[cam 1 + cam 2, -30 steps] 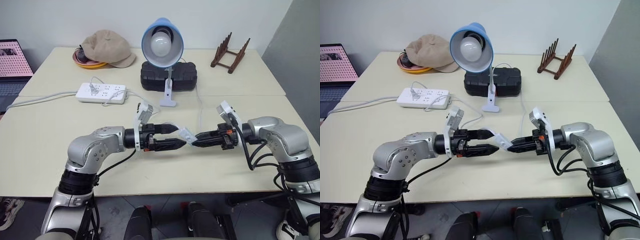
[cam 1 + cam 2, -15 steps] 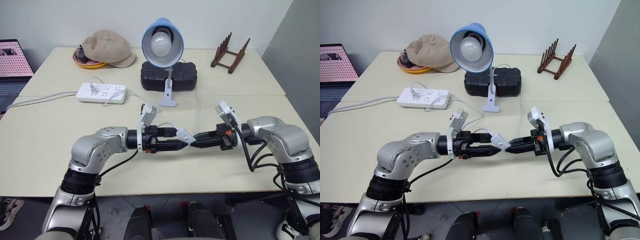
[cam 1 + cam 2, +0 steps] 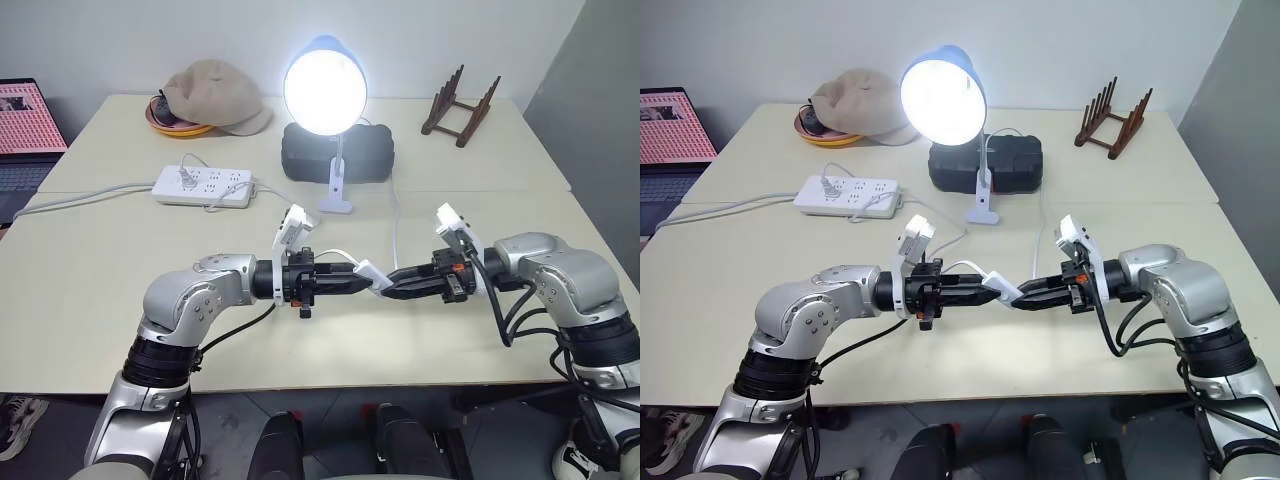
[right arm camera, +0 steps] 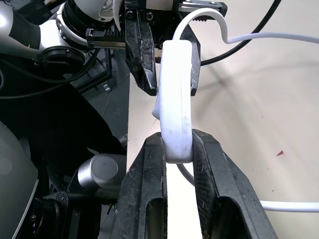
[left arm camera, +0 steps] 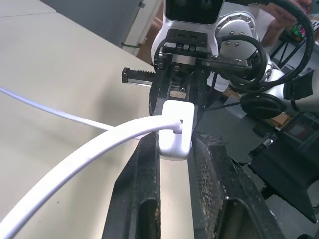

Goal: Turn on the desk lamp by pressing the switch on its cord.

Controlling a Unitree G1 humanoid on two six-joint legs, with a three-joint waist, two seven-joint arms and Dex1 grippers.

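The desk lamp (image 3: 324, 90) stands at the back middle of the table with its bulb glowing bright. Its thin white cord (image 3: 394, 225) runs forward to the switch (image 3: 371, 273), a small white block held above the table between both arms. My left gripper (image 3: 362, 284) points right and is shut on one end of the switch (image 5: 175, 127). My right gripper (image 3: 388, 283) points left and is shut on the other end of the switch (image 4: 175, 109). The two sets of fingertips almost meet.
A white power strip (image 3: 202, 186) with its thick cable lies at the left. A beige cap (image 3: 215, 95) on an orange plate, a black case (image 3: 337, 152) behind the lamp and a wooden rack (image 3: 458, 106) line the back. A laptop (image 3: 28, 120) stands at the far left.
My left gripper went from open around the switch to shut on it, and the lamp's bulb has lit up. The right gripper kept its hold.
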